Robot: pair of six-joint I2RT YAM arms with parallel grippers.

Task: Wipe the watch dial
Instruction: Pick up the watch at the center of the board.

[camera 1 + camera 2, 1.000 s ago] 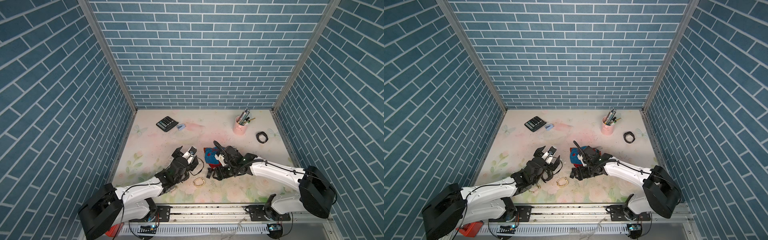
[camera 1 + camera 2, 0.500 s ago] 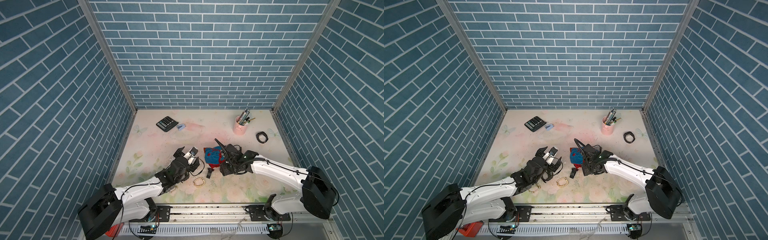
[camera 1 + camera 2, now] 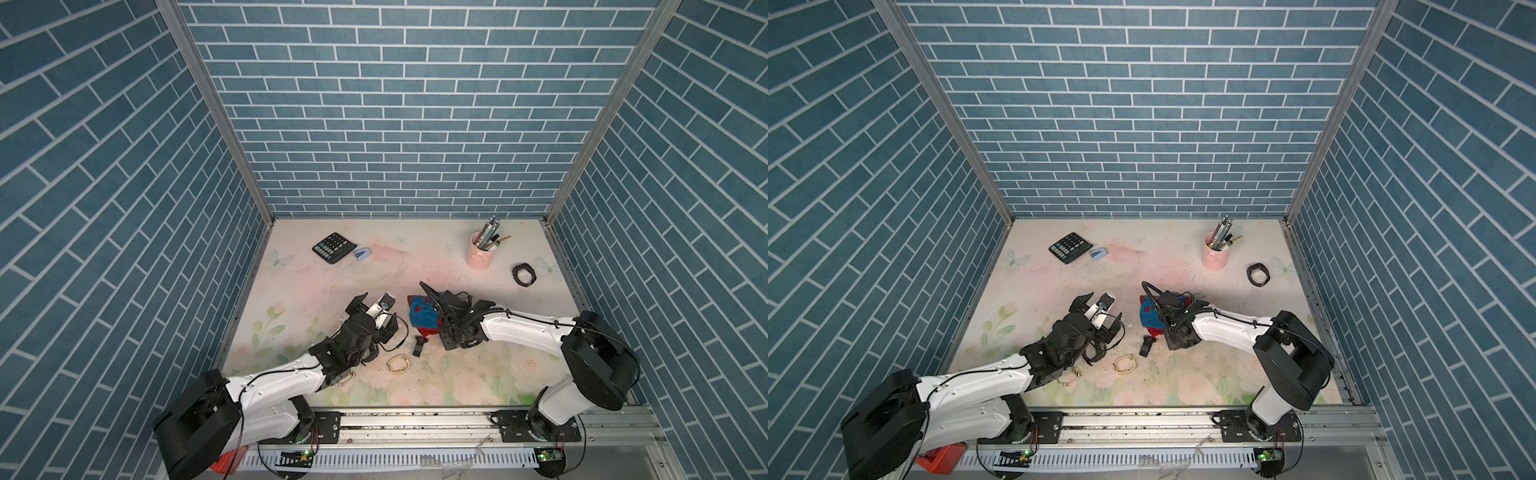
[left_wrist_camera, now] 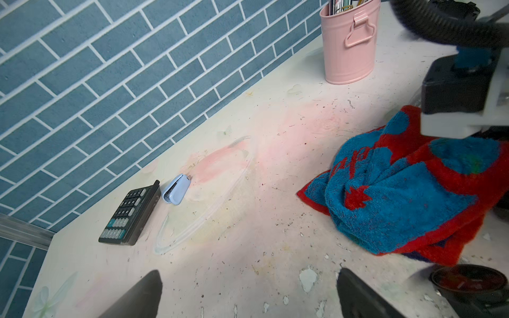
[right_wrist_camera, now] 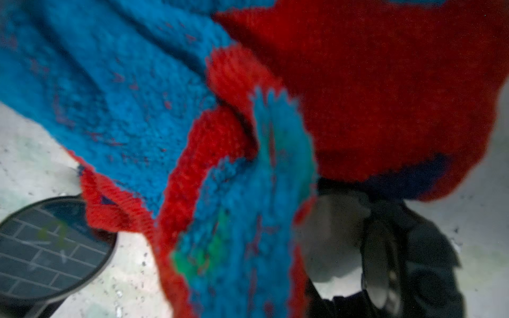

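The watch (image 3: 418, 345) lies on the table in front of the red and blue towel (image 3: 420, 312), and both top views show it (image 3: 1145, 345). Its round dark dial (image 5: 52, 247) faces up beside the towel's edge and also shows in the left wrist view (image 4: 468, 278). My right gripper (image 3: 436, 315) is down on the towel (image 5: 192, 115), shut on a bunched fold that hides its fingertips. My left gripper (image 3: 372, 301) stands open and empty to the towel's left, its fingers (image 4: 148, 291) wide over bare table.
A calculator (image 3: 334, 247) and a small blue stapler (image 3: 363, 254) lie at the back left. A pink pen cup (image 3: 480, 253) and a black band (image 3: 524, 275) are at the back right. A gold bracelet (image 3: 399, 365) lies near the watch.
My right gripper has moved back from over the watch onto the towel, and its jaws have narrowed onto the cloth. The watch now lies uncovered. The left arm has not moved.
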